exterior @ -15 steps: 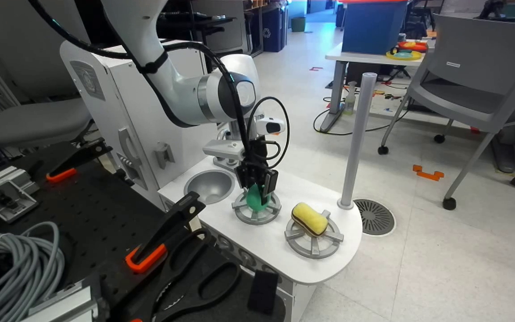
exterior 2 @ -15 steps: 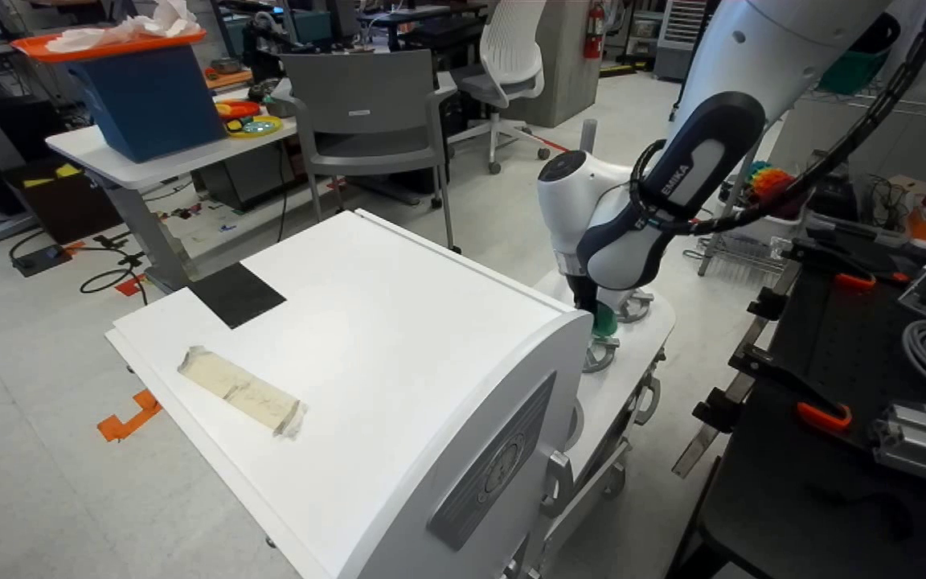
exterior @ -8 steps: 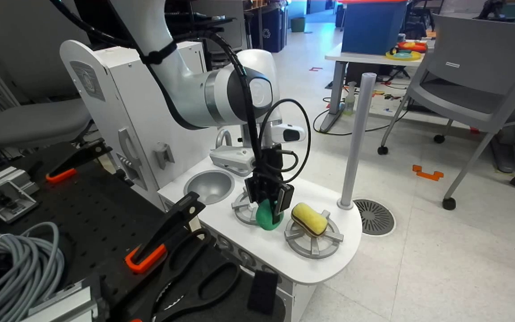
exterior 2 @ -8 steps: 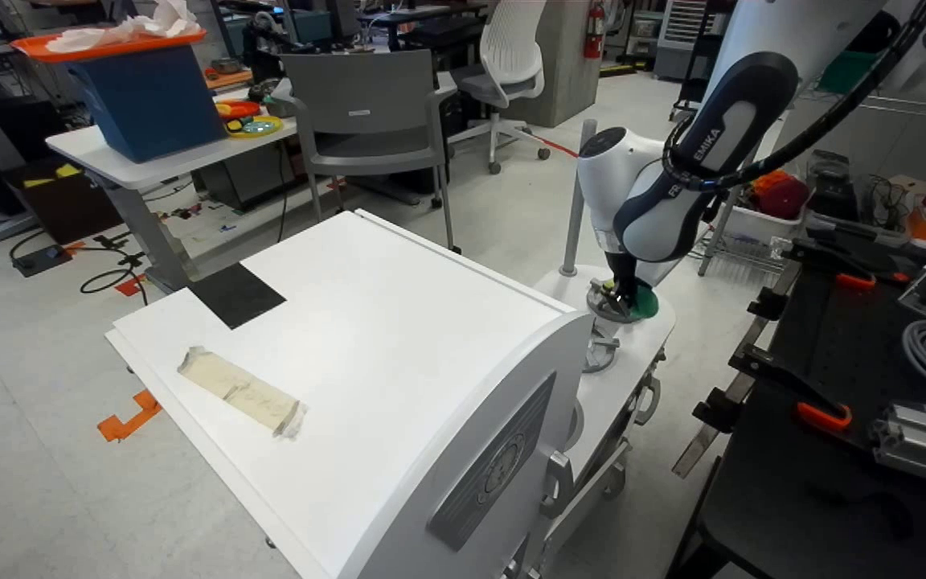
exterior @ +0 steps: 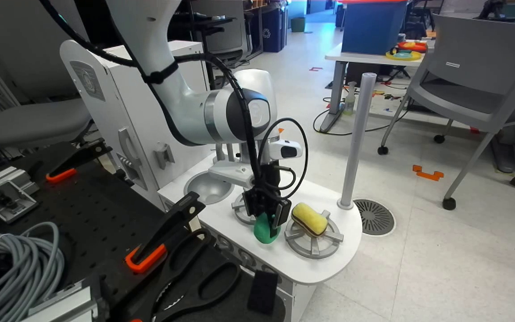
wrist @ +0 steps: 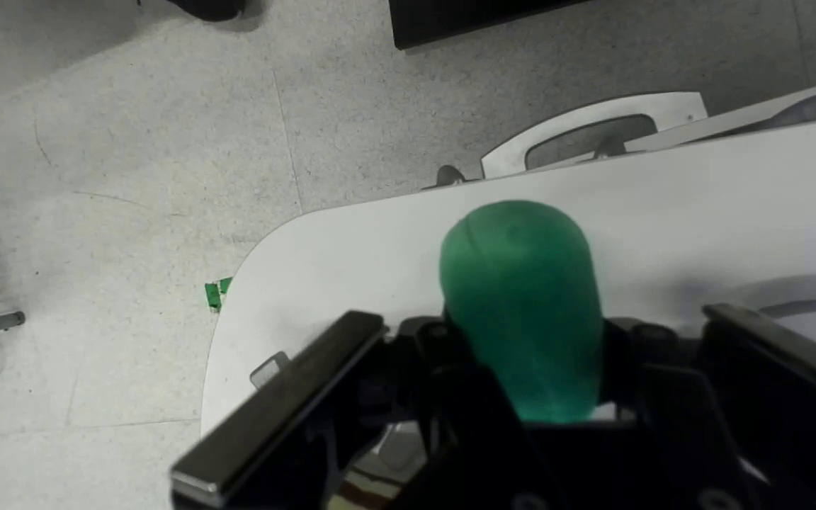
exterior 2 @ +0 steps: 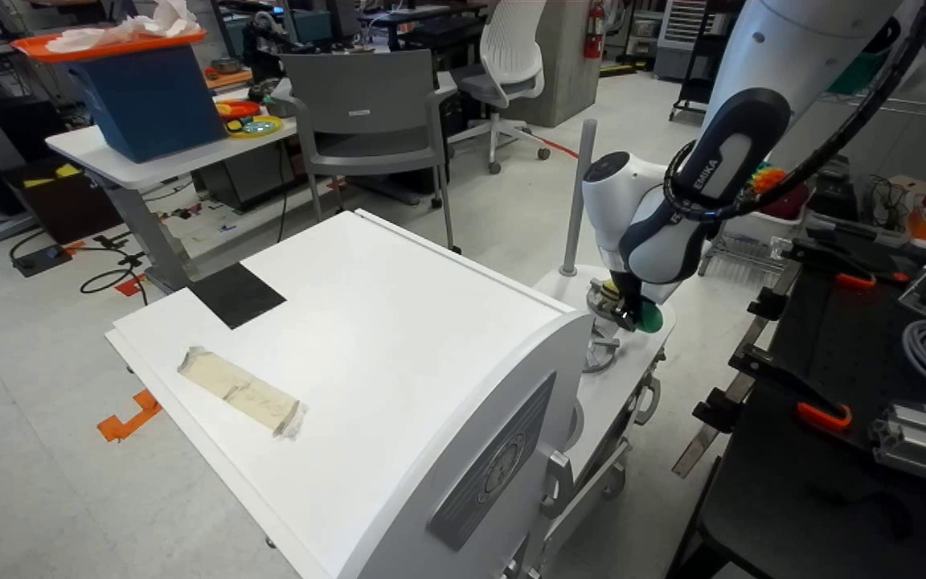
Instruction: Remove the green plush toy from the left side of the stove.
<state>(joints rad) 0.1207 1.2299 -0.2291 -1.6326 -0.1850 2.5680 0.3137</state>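
Observation:
The green plush toy (exterior: 264,230) is held between the fingers of my gripper (exterior: 268,222). It also shows in an exterior view (exterior 2: 651,317) and in the wrist view (wrist: 521,283), its rounded end sticking out past the fingertips. My gripper is shut on it and points down over the white stove top (exterior: 324,199). The toy is off the left burner (exterior: 238,208), over the white surface between the burners, toward the front edge. It seems slightly above the surface, but the gap is hard to judge. My gripper partly hides the left burner.
A yellow oblong toy (exterior: 310,219) lies on the right burner (exterior: 314,255), close to my gripper. A grey pole (exterior: 359,138) stands at the stove's end. The sink basin (exterior: 209,185) and faucet are on the left. A black workbench (exterior: 92,223) with tools stands in front.
My gripper has carried the green plush toy from over the left burner to the right, then lower and toward the front edge. The yellow toy has not moved.

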